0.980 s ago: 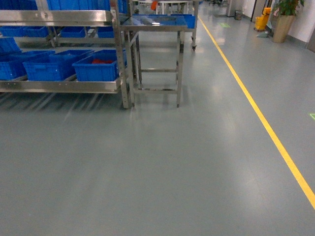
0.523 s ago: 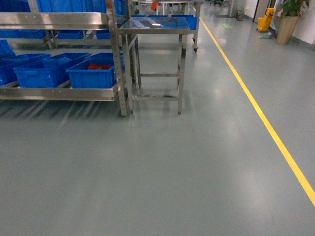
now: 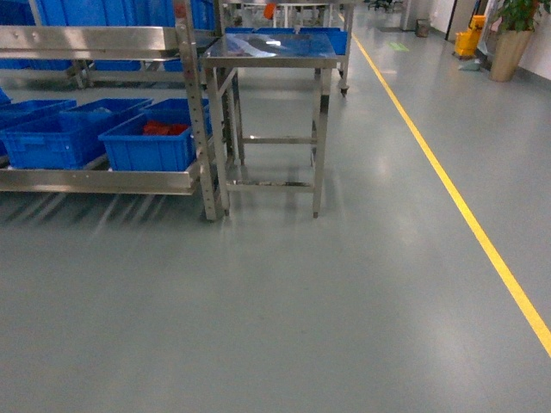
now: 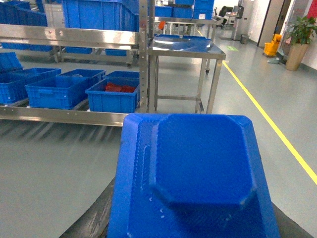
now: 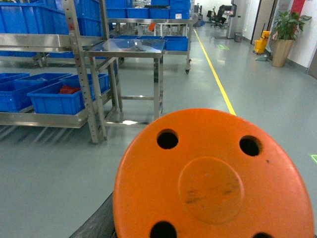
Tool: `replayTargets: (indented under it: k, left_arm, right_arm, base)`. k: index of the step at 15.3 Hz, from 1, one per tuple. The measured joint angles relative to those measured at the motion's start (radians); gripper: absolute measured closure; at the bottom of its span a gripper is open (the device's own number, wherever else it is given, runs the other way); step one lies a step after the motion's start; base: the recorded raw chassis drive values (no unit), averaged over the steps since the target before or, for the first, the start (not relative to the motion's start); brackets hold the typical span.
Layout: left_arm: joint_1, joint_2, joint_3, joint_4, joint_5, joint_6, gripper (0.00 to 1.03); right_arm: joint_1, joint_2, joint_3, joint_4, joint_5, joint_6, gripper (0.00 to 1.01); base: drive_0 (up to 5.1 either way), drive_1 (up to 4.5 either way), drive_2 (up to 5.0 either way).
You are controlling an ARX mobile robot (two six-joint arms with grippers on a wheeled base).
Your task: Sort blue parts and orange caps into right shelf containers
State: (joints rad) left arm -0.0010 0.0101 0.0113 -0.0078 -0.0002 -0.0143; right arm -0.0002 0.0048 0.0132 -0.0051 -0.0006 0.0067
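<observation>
A blue part point(image 4: 198, 168) fills the lower left wrist view, and my left gripper is shut on it; a dark finger point(image 4: 94, 220) shows on each side of it. An orange cap point(image 5: 213, 178) with round holes fills the lower right wrist view, held in my shut right gripper, whose dark finger point(image 5: 94, 223) shows at the lower left. The steel shelf point(image 3: 95, 181) stands at the left of the head view, some way ahead across bare floor. On its low level sit blue containers point(image 3: 56, 138); the rightmost one point(image 3: 146, 146) holds orange-red pieces. Neither gripper shows in the head view.
A steel table point(image 3: 271, 56) stands right beside the shelf's end post point(image 3: 202, 129). A yellow floor line point(image 3: 456, 206) runs along the right. A potted plant point(image 3: 512, 39) and a yellow bucket point(image 3: 472, 39) stand far back right. More blue crates point(image 4: 99, 12) fill the upper shelf.
The shelf and table have grown larger and lower in the head view, and the shelf has slid left. The base has come closer to them.
</observation>
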Motion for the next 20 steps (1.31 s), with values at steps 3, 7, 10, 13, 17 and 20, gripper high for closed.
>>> replayTargets:
  k: [3, 7, 10, 13, 17, 20]
  left_arm:
    - [0.000, 0.000, 0.000, 0.000, 0.000, 0.000, 0.61]
    - [0.000, 0.000, 0.000, 0.001, -0.001, 0.000, 0.61]
    - [0.000, 0.000, 0.000, -0.001, 0.000, 0.000, 0.61]
    - [0.000, 0.000, 0.000, 0.000, 0.000, 0.000, 0.61]
    - [0.000, 0.000, 0.000, 0.001, 0.000, 0.000, 0.61]
    - [0.000, 0.000, 0.000, 0.002, 0.000, 0.000, 0.61]
  right_arm:
    - [0.000, 0.000, 0.000, -0.002, 0.000, 0.000, 0.57]
    - [0.000, 0.000, 0.000, 0.000, 0.000, 0.000, 0.57]
    - [0.000, 0.000, 0.000, -0.003, 0.000, 0.000, 0.57]
    - [0.000, 0.000, 0.000, -0.001, 0.000, 0.000, 0.57]
    - [0.000, 0.000, 0.000, 0.001, 0.000, 0.000, 0.57]
    - [0.000, 0.000, 0.000, 0.000, 0.000, 0.000, 0.57]
  base:
    - [0.0, 4.30, -4.3]
    - [-0.1, 4.24, -4.4]
    - [0.0, 4.31, -4.3]
    - [0.1, 4.39, -4.2]
    - [0.1, 4.41, -4.2]
    - [0.1, 4.36, -4.2]
